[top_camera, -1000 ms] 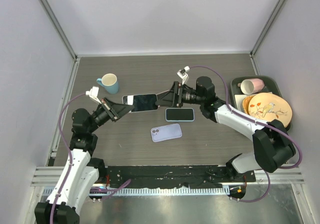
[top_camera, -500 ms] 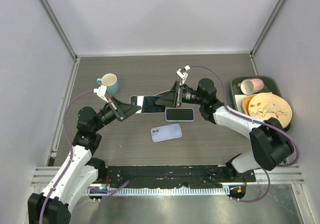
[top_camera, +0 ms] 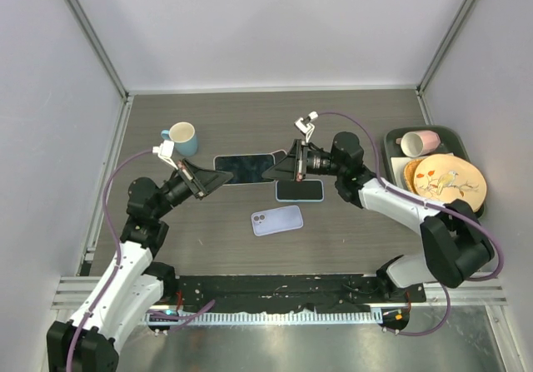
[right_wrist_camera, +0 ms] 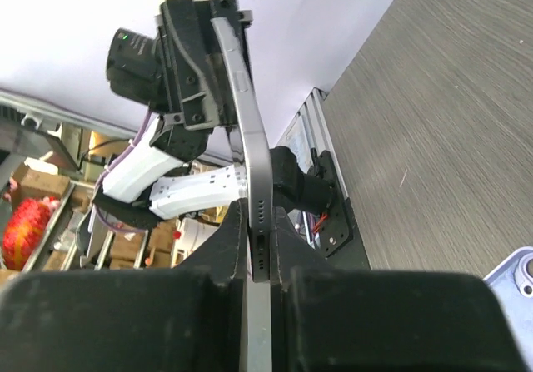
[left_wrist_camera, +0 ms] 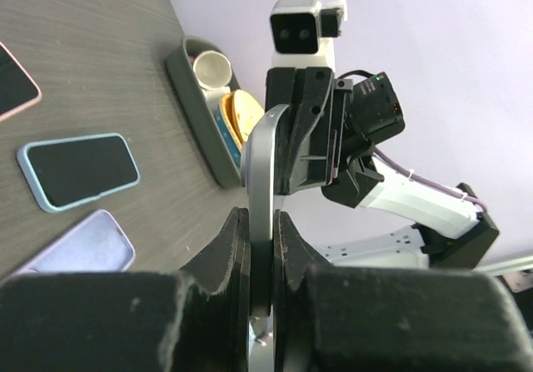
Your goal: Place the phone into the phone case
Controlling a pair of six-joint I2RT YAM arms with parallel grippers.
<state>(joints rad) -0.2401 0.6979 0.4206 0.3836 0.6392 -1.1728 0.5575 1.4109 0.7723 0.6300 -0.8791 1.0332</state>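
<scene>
To the left of my left gripper (top_camera: 223, 176), on its far side, a blue mug (top_camera: 181, 137) stands on the table; it has no part in this. That gripper is clamped on the left end of the phone (top_camera: 246, 170), one finger on each face, and its wrist camera looks straight along the thin edge. The phone hangs above the table, screen up and roughly level, bridging the gap between my two grippers. My right gripper (top_camera: 270, 172) is clenched on the opposite end in the same way, so both are grasping the one phone.

Over the last second the phone has slid a little to the right. My left arm has reached out further, my right gripper has stayed about where it was, and the phone has gone with the left one. I read this as a mid-air handover or regrasp not yet settled, since neither gripper has let go.

The lavender phone case (top_camera: 276, 220) lies flat on the table, below my right fingertips and toward my bases, apart from the phone. I cannot tell whether its hollow side faces up. Just on the near side of my right gripper lies a second phone in a light-blue case (top_camera: 299, 190), which I must not mistake for the target. Nothing is in the lavender case yet. I judge that one gripper must release before the other can carry the phone down.
</scene>
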